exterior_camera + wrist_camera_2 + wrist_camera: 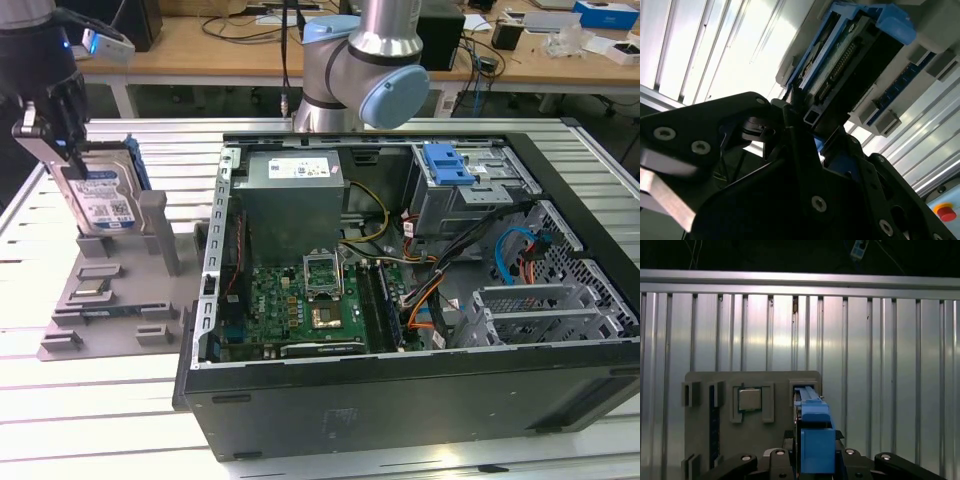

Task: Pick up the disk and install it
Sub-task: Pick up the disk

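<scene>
The disk (105, 195), silver-grey with a blue-and-white label and a blue bracket, stands on edge in a slot of the grey parts holder (110, 300) at the exterior view's left. My black gripper (72, 160) reaches down onto its top edge, with a finger on each flat side, shut on the disk. In the first wrist view the blue bracket (816, 432) sits between the fingers (786, 452) and runs down into the holder's slot. In the second wrist view the disk (840, 65) shows edge-on, connector pins visible, beyond my gripper (810, 125).
The open computer case (400, 400) lies to the exterior view's right of the holder, with a grey power-supply box (295, 185), motherboard (300, 300), blue latch plate (447, 165) and drive cage (470, 205). The arm's base (360, 60) stands behind it. The holder also carries a chip (750, 400).
</scene>
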Tool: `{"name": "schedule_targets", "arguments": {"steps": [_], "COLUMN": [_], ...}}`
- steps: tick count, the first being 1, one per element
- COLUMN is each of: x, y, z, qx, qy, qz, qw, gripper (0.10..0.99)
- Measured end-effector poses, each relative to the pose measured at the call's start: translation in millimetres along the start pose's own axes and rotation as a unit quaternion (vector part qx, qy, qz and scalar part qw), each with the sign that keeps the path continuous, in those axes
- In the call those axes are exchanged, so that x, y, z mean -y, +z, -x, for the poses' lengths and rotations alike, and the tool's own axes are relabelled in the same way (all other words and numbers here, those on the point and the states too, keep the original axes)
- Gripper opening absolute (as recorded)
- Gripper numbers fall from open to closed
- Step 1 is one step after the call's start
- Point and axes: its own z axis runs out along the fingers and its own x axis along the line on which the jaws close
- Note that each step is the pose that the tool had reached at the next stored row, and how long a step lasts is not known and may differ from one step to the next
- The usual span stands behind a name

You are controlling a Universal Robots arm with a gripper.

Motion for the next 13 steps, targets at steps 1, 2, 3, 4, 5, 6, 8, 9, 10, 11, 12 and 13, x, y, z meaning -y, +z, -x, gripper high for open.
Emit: {"name": "schedule_targets", "arguments": {"steps": [1,2,3,4,5,6,8,9,10,11,12,13], "x": [-0.1,-0.2,-0.4,-0.5,-0.6,-0.7,-0.9,-1.0,-1.1,-1.2,-1.3,-1.4], "y": [-2.5,-4.4,-8.3,-11.6,-13.5,-15.8,-20.1,-22.4,-24.2,-26.8,-28.4,-31.7], "z": [0.1,0.2,0.4,0.6,0.7,0.7,0.9,1.0,1.1,1.2,1.3,1.4], "qx": [0.0000,0.0000,0.0000,0.0000,0.0000,0.0000,0.0000,0.0000,0.0000,0.0000,0.0000,0.0000], "qy": [0.000,0.000,0.000,0.000,0.000,0.000,0.000,0.000,0.000,0.000,0.000,0.000], "qz": [0.0000,0.0000,0.0000,0.0000,0.0000,0.0000,0.0000,0.0000,0.0000,0.0000,0.0000,0.0000], "qw": [1.0000,1.0000,1.0000,1.0000,1.0000,1.0000,1.0000,1.0000,1.0000,1.0000,1.0000,1.0000], "gripper": [0.369,0.369,0.369,0.369,0.369,0.369,0.369,0.369,0.369,0.369,0.369,0.369]}}
